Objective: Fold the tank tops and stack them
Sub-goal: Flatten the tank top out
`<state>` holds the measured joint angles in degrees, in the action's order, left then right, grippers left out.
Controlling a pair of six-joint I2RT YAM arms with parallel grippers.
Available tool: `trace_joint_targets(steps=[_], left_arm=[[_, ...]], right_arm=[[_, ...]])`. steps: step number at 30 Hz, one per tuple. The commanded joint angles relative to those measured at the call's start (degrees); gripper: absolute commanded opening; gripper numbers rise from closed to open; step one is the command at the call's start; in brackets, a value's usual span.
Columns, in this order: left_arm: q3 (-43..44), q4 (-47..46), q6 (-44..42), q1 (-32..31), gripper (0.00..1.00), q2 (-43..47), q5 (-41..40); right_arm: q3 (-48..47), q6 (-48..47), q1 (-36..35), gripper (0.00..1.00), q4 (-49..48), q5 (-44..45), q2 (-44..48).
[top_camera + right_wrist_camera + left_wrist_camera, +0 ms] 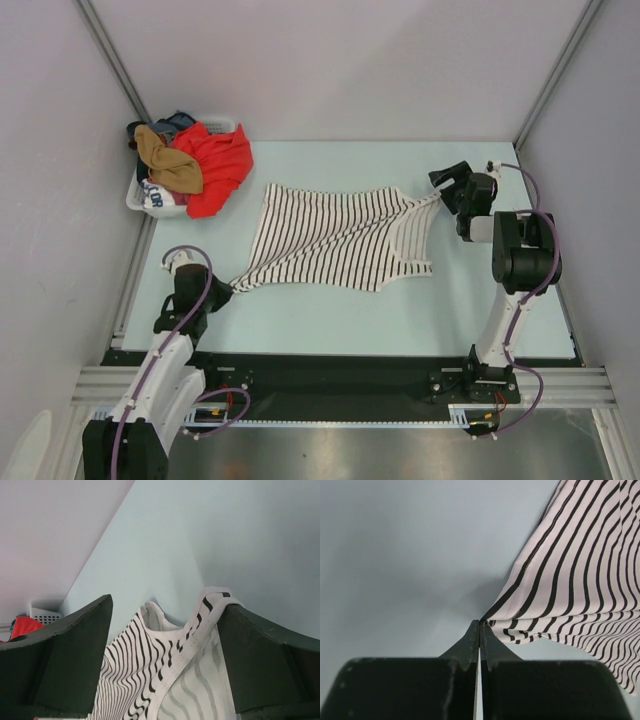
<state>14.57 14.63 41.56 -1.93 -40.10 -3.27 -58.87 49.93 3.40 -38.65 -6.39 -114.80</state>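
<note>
The white tank top with thin black stripes (340,235) lies spread across the middle of the pale table, its hem towards the left. My left gripper (226,289) is shut on the near-left hem corner, and the cloth (580,570) stretches up and away from the pinched tips (480,622). My right gripper (443,190) is open at the far-right shoulder strap. In the right wrist view the strap (210,605) drapes against the right finger (260,655), with the gripper (165,602) wide open around it. The tan-brown top (165,160) lies bunched in the basket.
A white plastic laundry basket (140,200) stands at the far left corner, holding a red garment (215,165) and dark clothes. Grey walls close in the table on the left, back and right. A black rail runs along the near edge.
</note>
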Motion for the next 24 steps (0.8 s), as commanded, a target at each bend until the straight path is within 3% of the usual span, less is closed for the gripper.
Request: trace_joint_targets(steps=[1, 6, 10, 24], left_arm=[[1.43, -0.84, -1.04, 1.06, 0.00, -0.60, -1.04], [1.43, -0.48, -0.87, 1.06, 0.00, -0.07, -0.95], [1.52, -0.66, -1.13, 1.06, 0.00, -0.24, -0.86], [1.78, -3.20, -2.97, 1.06, 0.00, -2.61, 0.80]], right_arm=[[-0.90, -3.80, 1.08, 0.88, 6.84, 3.14, 3.70], [2.79, -3.17, 1.44, 0.92, 9.73, 1.57, 8.45], [2.00, -5.28, 1.61, 0.99, 18.06, -0.64, 10.56], [4.21, -1.33, 0.65, 1.00, 11.86, -13.73, 6.88]])
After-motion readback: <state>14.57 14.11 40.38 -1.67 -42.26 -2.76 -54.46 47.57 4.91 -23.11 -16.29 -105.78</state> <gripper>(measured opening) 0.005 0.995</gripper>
